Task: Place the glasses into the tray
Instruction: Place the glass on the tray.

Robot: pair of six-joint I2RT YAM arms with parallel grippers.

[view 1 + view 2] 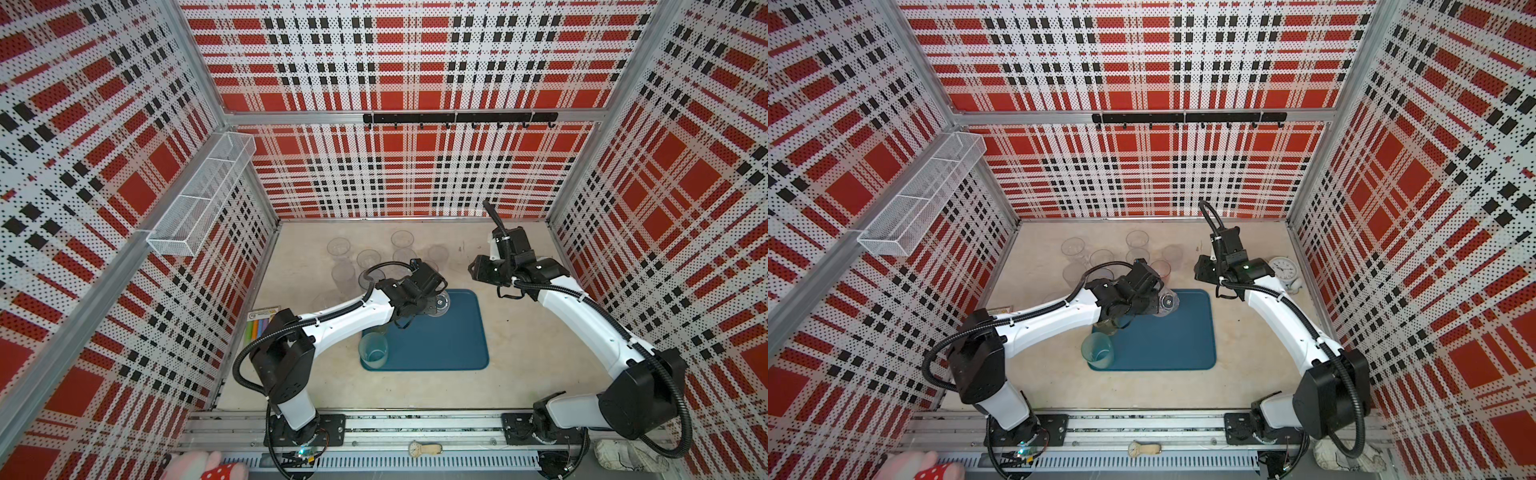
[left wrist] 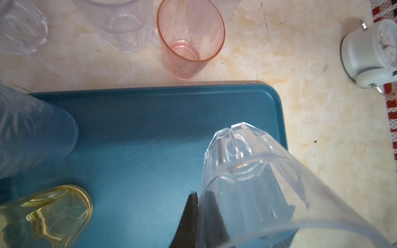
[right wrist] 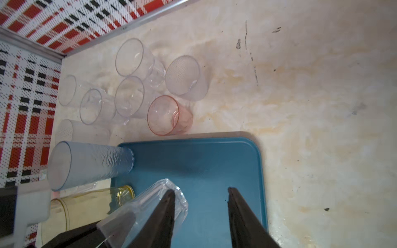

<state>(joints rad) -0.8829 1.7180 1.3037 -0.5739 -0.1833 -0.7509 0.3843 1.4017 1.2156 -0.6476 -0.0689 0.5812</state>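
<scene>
Pinches rim wall of clear faceted glass (image 2: 247,171) in left end effector (image 2: 200,196): clenched, one finger inside, one outside. Holds that glass tilted, base pointing away, over 12 o'clock edge of tray (image 2: 139,128). Cannot tell whether base touches tray. Lies under wrist in both top views, clear faceted glass (image 1: 441,302) just inside far rim of tray (image 1: 449,345).

Hangs right end effector (image 3: 199,191) released, jaws well apart, nothing between them. Sits above surface (image 1: 519,332) at 1 o'clock of tray.

Shows teal-green glass (image 1: 373,351) upright in tray's 7 o'clock corner. Shows amber-yellow glass (image 2: 53,214) in tray along 9 o'clock edge, mostly hidden under left arm in top views. Shows grey-blue glass (image 3: 90,163) with base at tray's 10 o'clock corner.

Leaves pink glass (image 3: 167,116) upright on surface, just beyond tray's far rim at 11 o'clock, not touching it. Leaves frosted glass (image 3: 187,78) behind pink one, farther out. Groups several clear glasses (image 3: 129,96) upright on surface at 10 to 11 o'clock of tray, close together.

Shows white alarm clock (image 1: 1282,268) on surface at 2 o'clock of tray, well apart from it.
</scene>
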